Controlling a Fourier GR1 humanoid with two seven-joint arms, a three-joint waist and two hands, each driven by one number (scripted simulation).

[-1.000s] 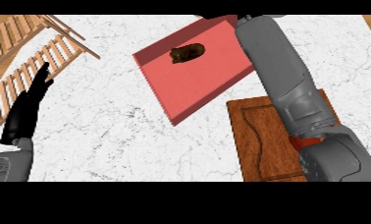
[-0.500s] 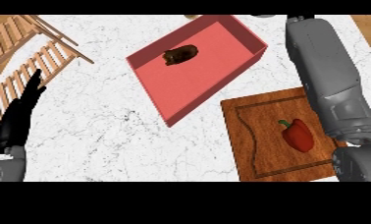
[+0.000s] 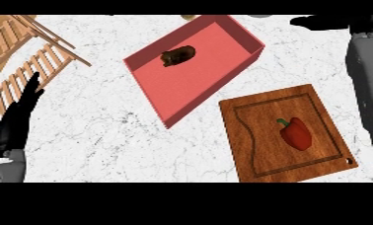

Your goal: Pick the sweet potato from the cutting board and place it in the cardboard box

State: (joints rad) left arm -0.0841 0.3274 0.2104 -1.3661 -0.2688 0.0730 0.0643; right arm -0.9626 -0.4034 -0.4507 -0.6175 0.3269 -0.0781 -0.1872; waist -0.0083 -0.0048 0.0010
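The brown sweet potato [image 3: 178, 56] lies inside the red box [image 3: 241, 34], toward its far side. The wooden cutting board [image 3: 255, 120] sits at the lower right, just clear of the box's near corner, and carries a red bell pepper [image 3: 296, 133]. My right hand [image 3: 326, 20] shows at the top right edge, beyond the box's right corner, open and holding nothing, with its grey forearm [image 3: 360, 71] running down the right edge. At the left edge my left hand [image 3: 22, 113] rests open with fingers up.
A wooden slatted rack [image 3: 33, 56] stands at the upper left. A small round object [image 3: 189, 17] peeks in at the top edge behind the box. White marble counter [image 3: 109, 140] lies between the left hand and the box.
My right arm has swung to the right, off the box and the cutting board. The board and the pepper on it now show in full. The sweet potato stays in the box.
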